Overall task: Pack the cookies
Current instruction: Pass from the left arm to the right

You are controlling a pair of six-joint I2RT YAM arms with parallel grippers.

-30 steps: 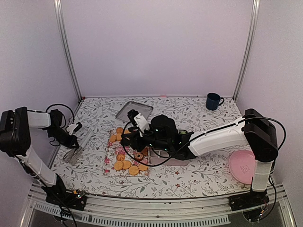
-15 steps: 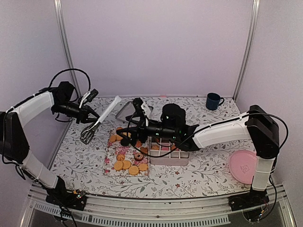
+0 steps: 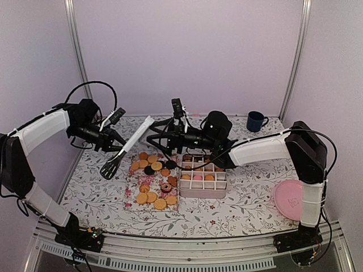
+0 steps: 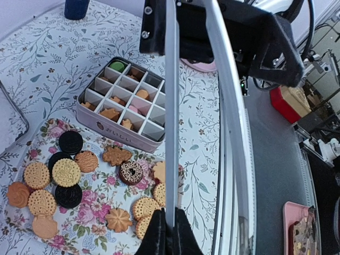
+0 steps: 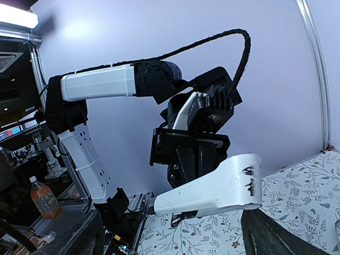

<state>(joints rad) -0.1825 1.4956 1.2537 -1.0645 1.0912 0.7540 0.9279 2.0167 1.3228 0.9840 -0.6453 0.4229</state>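
1. Most of the cookies (image 3: 151, 197) are round and lie flat, so they have no long axis. Most sit on a floral tray (image 3: 130, 191) below the right gripper (image 3: 154, 141), some in the divided tin (image 3: 201, 192) to its right.
2. The right gripper's fingers are spread wide and hold nothing.
3. The left gripper (image 3: 115, 144) is clamped on a white-handled utensil (image 3: 138, 133), just left of the cookies.
4. Only the top and left wrist views show the tin's compartments.

Top view overlooks the table (image 3: 244, 205); left wrist, closer, shares its cookies (image 4: 66, 172); right wrist faces the left arm (image 5: 101, 83).
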